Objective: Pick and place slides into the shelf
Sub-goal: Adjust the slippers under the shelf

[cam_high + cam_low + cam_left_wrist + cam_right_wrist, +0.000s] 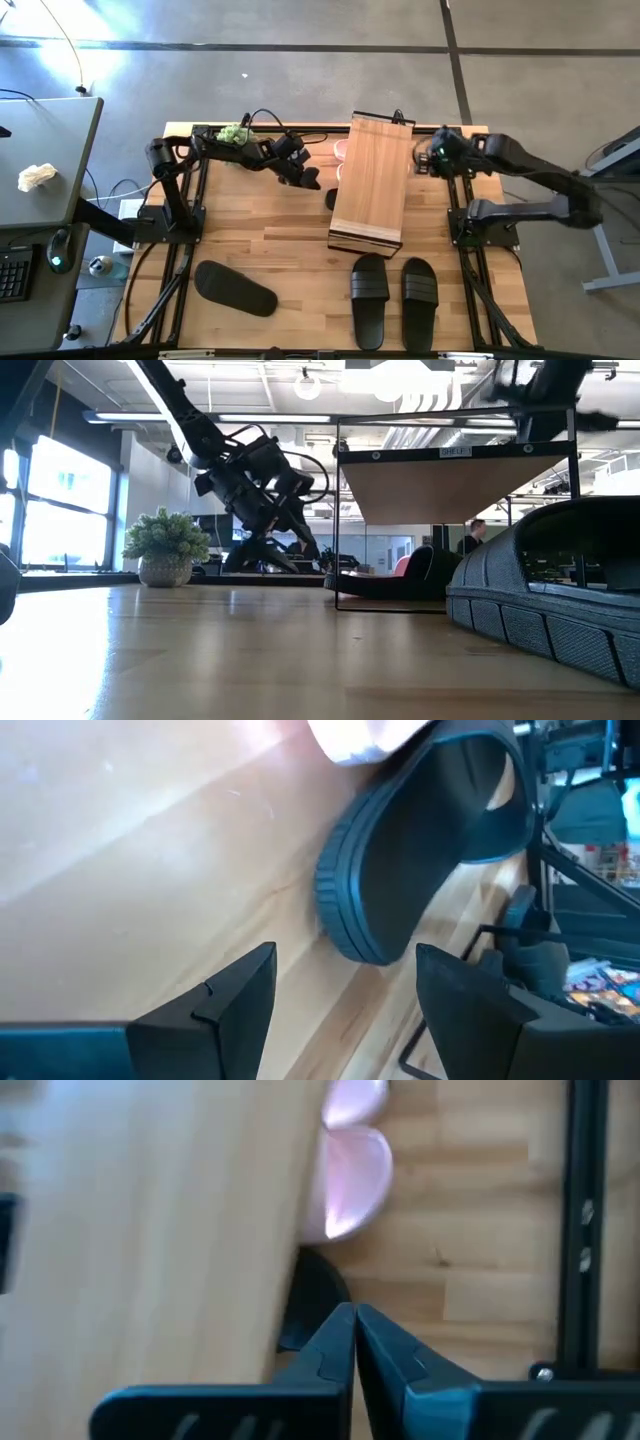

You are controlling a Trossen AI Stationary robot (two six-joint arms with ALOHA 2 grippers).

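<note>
The shelf (370,180), a light-wood plank on a black wire frame, stands at the table's middle. A black slide (331,198) lies on the table half under the shelf's left side, next to two pale pink slides (342,152). My left gripper (305,180) is open just left of that black slide (420,850), with its fingers short of the sole's rim. My right gripper (425,158) is shut and empty over the shelf's right edge (150,1230). Two black slides (392,298) lie side by side near the front, and one more (235,288) lies at the front left.
A small potted plant (235,133) stands at the far left of the table, behind my left arm. Black frame rails (190,250) run along both table sides. Bare wood lies between the shelf and the front-left slide.
</note>
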